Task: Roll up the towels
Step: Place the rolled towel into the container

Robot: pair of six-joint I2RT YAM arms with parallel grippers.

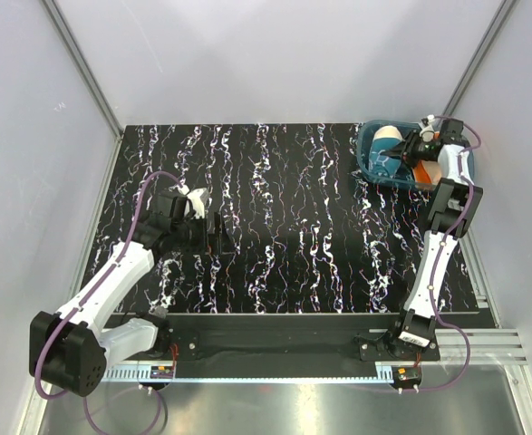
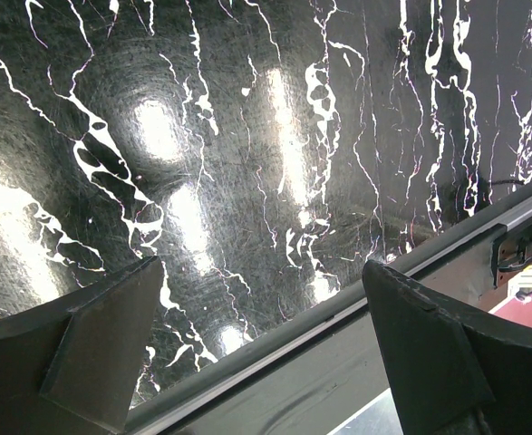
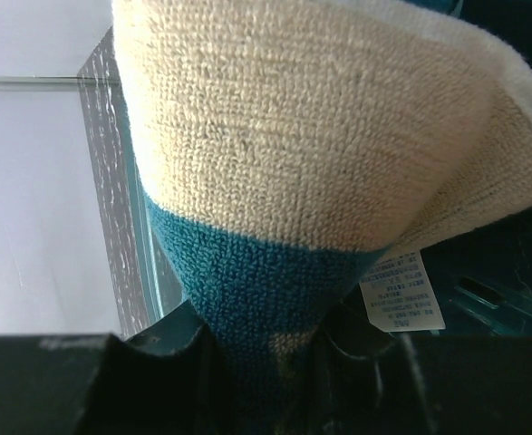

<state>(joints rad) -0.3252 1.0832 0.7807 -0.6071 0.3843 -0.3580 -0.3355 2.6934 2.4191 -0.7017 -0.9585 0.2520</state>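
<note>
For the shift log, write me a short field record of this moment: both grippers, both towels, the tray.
left gripper: open, empty, over the left part of the table
right gripper: shut on the teal towel, at the tray
teal towel: cream back showing, pinched at one end, care tag visible
orange towel: in the tray, mostly hidden by the right arm
tray: translucent blue, far right corner of the table
rolled state: cannot tell for either towel
</note>
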